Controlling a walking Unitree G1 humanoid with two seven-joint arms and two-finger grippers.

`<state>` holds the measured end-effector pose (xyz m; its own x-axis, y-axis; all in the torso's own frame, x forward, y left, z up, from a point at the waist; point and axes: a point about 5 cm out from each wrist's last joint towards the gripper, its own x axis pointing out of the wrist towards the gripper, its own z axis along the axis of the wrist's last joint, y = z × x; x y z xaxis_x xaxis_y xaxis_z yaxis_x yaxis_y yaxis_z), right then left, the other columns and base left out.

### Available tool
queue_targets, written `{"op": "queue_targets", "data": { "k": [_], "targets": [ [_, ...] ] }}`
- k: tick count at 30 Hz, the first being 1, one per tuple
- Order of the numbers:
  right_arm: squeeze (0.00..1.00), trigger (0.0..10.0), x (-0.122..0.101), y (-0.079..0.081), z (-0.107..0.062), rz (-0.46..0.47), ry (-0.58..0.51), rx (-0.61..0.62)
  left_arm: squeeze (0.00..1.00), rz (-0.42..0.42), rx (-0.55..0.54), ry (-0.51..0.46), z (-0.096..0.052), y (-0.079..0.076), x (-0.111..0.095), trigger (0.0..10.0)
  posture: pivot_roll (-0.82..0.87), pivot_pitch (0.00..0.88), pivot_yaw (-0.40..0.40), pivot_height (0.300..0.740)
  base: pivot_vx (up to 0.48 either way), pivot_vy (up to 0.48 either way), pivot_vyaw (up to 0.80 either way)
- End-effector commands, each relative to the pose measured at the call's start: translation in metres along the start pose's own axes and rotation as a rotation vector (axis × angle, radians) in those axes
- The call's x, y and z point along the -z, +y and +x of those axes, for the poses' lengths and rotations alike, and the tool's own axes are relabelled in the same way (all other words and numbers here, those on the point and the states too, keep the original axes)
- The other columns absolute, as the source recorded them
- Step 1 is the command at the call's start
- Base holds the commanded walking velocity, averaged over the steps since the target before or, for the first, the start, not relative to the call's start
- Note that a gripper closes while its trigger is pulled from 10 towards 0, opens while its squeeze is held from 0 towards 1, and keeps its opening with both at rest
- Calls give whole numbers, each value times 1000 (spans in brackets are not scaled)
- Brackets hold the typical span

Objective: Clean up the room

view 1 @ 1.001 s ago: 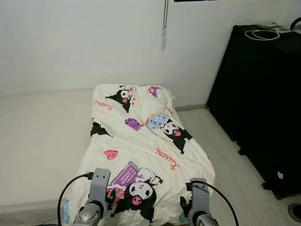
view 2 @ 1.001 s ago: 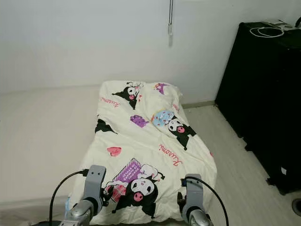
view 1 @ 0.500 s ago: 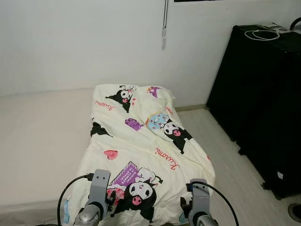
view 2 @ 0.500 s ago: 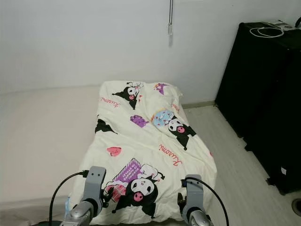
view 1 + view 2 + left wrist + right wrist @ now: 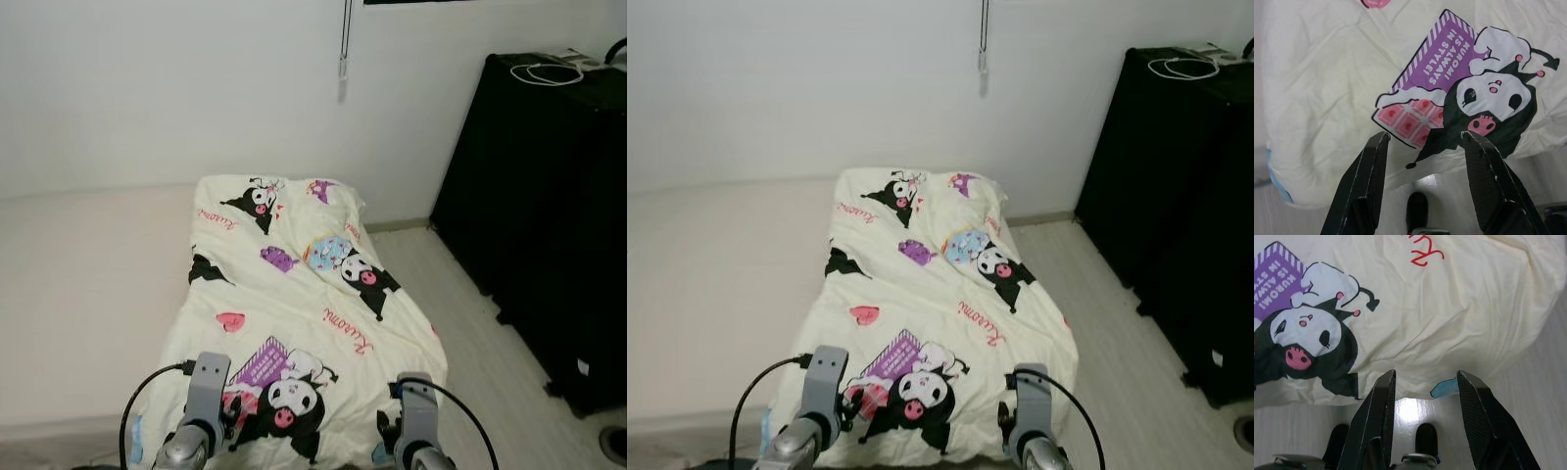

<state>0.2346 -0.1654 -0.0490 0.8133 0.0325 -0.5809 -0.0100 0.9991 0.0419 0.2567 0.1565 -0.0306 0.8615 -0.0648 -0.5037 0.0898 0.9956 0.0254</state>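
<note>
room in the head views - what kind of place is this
Most likely a bedroom. A low mattress lies along the white wall, with a cream cartoon-print duvet spread over its right part, and a tall black cabinet stands on the pale floor beside it. Both grippers, left and right, hang open over the duvet's near edge.

Silver arms w/ looping black cables, black 2-finger left claw (image 5: 1422,147) & right claw (image 5: 1424,384)

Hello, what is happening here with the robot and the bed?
The robot stands at the foot of a mattress where a cream cartoon-print quilt lies spread along the right part. Both pincers are open and hold nothing: the left pincer and the right pincer hover above the quilt's near edge. A black cabinet stands at the right.
</note>
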Motion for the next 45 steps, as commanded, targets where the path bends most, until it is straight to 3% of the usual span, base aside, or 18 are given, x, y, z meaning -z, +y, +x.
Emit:
{"op": "queue_targets", "data": {
  "k": [1,45],
  "targets": [
    [0,10000,4,-1,-1,-3,16,3,0,-13,-2,24,-3,0,8,10000,38,95,-25,734,0,0,0],
    [0,10000,4,-4,-1,1,16,13,0,0,-36,43,-6,11,13,10000,33,106,-17,734,0,0,0]
  ]
}}
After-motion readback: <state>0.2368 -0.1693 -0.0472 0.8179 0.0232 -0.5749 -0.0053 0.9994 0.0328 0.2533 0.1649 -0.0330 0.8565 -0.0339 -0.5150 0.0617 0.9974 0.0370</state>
